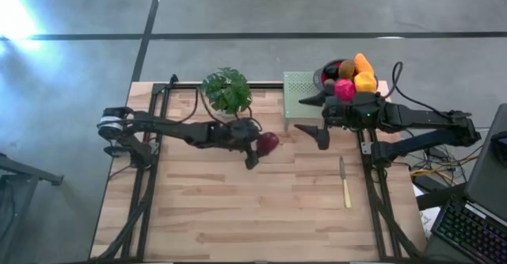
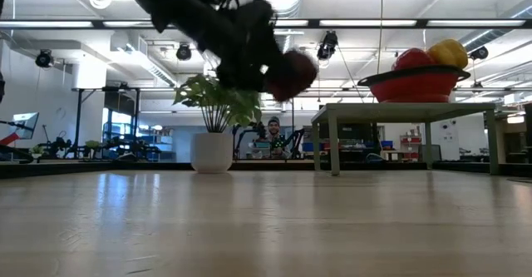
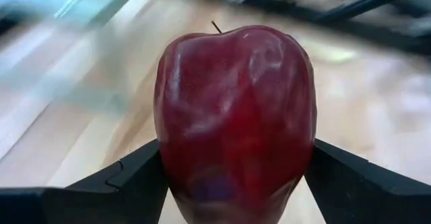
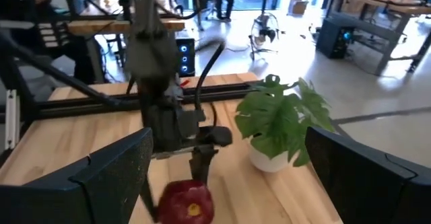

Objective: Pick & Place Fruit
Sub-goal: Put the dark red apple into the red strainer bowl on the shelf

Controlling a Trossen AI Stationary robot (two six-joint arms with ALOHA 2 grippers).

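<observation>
A maroon apple (image 3: 236,116) sits between the fingers of my left gripper (image 3: 236,150) above the middle of the table; it also shows in the high view (image 1: 268,143) and the low view (image 2: 293,73). More fruit, red, orange, yellow and brown, fills a dark bowl (image 1: 321,78) on a small green stand (image 1: 297,89) at the far edge. My right gripper (image 1: 299,114) hovers open just near of that stand, its fingers pointing left toward the apple (image 4: 185,200). My left gripper pinches the apple between its two fingers, one on each flank of the lower body (image 3: 176,173); the stem (image 3: 215,27) points away from the wrist. The fingers (image 2: 249,56) slant down from the table's left. The apple is lifted clear of the table.
A potted leafy plant (image 1: 227,89) stands at the far edge, just behind the left gripper. A slim knife (image 1: 344,183) lies on the wood to the right, near the right arm's base. Bare wood (image 1: 238,208) spreads across the near half.
</observation>
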